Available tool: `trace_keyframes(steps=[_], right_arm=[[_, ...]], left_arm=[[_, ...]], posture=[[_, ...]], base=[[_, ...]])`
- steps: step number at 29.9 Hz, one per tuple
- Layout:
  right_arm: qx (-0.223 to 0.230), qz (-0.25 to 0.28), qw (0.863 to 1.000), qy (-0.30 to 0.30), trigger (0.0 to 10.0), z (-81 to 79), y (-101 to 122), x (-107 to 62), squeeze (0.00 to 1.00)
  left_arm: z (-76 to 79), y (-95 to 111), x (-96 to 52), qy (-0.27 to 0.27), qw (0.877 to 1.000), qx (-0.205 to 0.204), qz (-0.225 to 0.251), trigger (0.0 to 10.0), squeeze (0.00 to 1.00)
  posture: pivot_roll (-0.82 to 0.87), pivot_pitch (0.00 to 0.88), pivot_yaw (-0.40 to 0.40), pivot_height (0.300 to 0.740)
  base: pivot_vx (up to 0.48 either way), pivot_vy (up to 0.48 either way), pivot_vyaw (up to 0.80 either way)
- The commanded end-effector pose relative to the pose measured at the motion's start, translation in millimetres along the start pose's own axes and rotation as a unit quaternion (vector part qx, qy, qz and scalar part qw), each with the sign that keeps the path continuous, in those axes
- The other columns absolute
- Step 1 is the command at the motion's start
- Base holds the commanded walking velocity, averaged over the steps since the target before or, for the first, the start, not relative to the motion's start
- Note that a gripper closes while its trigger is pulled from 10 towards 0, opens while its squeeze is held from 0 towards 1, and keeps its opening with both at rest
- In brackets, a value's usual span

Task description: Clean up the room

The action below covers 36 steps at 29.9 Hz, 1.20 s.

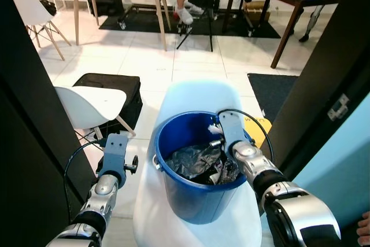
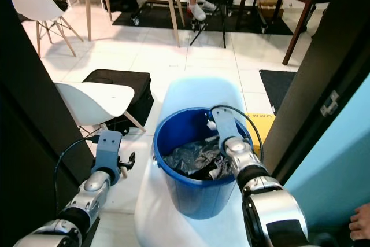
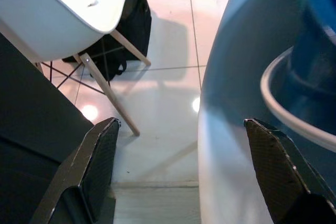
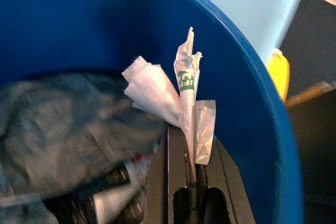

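Right pincer point(image 4: 188, 129) pinches a crumpled white paper wrapper point(image 4: 178, 98) inside the half-full round blue plastic bucket point(image 1: 173, 131), drop pending; left pincer point(image 3: 178, 166) hangs wide open

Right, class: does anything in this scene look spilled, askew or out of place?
Nothing is spilled. The blue bucket stands upright on the pale blue surface, with crumpled rubbish inside. The right gripper, shut on a twisted white wrapper, holds it inside the bucket's rim. The left gripper hangs open beside it.
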State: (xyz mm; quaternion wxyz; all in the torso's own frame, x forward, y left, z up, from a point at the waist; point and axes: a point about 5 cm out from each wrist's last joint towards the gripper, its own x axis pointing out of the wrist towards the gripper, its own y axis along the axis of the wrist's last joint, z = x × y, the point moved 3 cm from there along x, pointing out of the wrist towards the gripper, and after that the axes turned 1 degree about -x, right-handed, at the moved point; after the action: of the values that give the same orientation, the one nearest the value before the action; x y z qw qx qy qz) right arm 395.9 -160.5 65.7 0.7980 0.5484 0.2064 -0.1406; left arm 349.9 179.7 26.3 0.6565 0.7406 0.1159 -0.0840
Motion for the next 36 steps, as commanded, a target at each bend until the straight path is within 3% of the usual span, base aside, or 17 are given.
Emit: trace_keyframes(steps=[1, 7, 8, 16, 21, 27, 28, 29, 30, 31, 36], right_arm=[[-0.006, -0.008, 1.000, -0.003, 10.0, 2.8, -2.4, -0.1, 0.00], [-0.010, 0.012, 1.000, 0.010, 10.0, -2.2, 7.3, 0.2, 0.01], [-0.004, 0.025, 1.000, 0.012, 10.0, -4.0, 11.5, 0.1, 1.00], [0.003, 0.069, 0.997, 0.016, 10.0, -9.7, 28.0, -0.8, 1.00], [0.028, 0.133, 0.991, 0.016, 10.0, -10.7, 54.9, -4.1, 1.00], [-0.001, 0.120, 0.993, 0.015, 10.0, -12.2, 51.5, -3.2, 1.00], [-0.001, 0.118, 0.993, 0.021, 10.0, -12.8, 50.3, -3.1, 0.84], [-0.002, 0.116, 0.993, 0.028, 10.0, -13.5, 49.6, -3.0, 0.37], [-0.002, 0.116, 0.993, 0.028, 10.0, -13.5, 49.6, -3.0, 0.37], [0.003, 0.119, 0.992, 0.046, 10.0, -14.6, 51.6, -3.5, 0.00], [-0.004, 0.157, 0.984, 0.083, 10.0, -17.8, 68.9, -7.7, 0.00]], left_arm=[[0.8, -7.5, -2.4, 0.001, 1.000, -0.003, -0.014, 10.0, 0.00], [0.8, -8.2, -2.8, 0.002, 1.000, -0.002, -0.015, 10.0, 0.00], [0.8, -8.2, -2.8, 0.002, 1.000, -0.002, -0.015, 10.0, 0.00], [0.8, -7.6, -2.7, 0.004, 1.000, -0.001, -0.013, 10.0, 0.00], [-0.1, -5.3, -1.8, 0.006, 1.000, 0.001, -0.010, 10.0, 0.00], [-0.3, -4.4, -1.2, 0.009, 1.000, 0.000, -0.010, 10.0, 0.00], [-0.3, -4.5, -1.2, 0.010, 1.000, -0.001, -0.010, 10.0, 0.00], [-0.4, -4.9, -1.3, 0.011, 1.000, -0.002, -0.011, 10.0, 0.00], [-0.4, -4.9, -1.3, 0.011, 1.000, -0.002, -0.011, 10.0, 0.00], [-1.2, -7.5, -1.9, 0.014, 1.000, -0.003, -0.017, 10.0, 0.00], [-2.7, -14.6, -4.4, 0.018, 0.999, -0.005, -0.029, 10.0, 0.00]], posture=[[0.00, 0.000, -0.038, 0.740], [-0.01, 0.000, -0.035, 0.740], [-0.01, 0.000, -0.035, 0.740], [0.00, 0.000, -0.038, 0.740], [0.00, 0.000, -0.042, 0.740], [0.00, 0.000, -0.045, 0.740], [0.00, 0.000, -0.045, 0.740], [0.00, 0.000, -0.045, 0.740], [0.00, 0.000, -0.045, 0.740], [0.00, 0.000, -0.044, 0.740], [-0.01, 0.000, -0.037, 0.740]], base=[[0.000, 0.000, 0.00], [0.000, 0.000, 0.00], [0.000, 0.000, 0.00], [0.000, 0.000, 0.00], [0.000, 0.000, 0.00], [0.000, 0.000, 0.00], [0.000, 0.000, 0.00], [0.000, 0.000, 0.00], [0.000, 0.000, 0.00], [0.000, 0.000, 0.00], [0.000, 0.000, 0.00]])
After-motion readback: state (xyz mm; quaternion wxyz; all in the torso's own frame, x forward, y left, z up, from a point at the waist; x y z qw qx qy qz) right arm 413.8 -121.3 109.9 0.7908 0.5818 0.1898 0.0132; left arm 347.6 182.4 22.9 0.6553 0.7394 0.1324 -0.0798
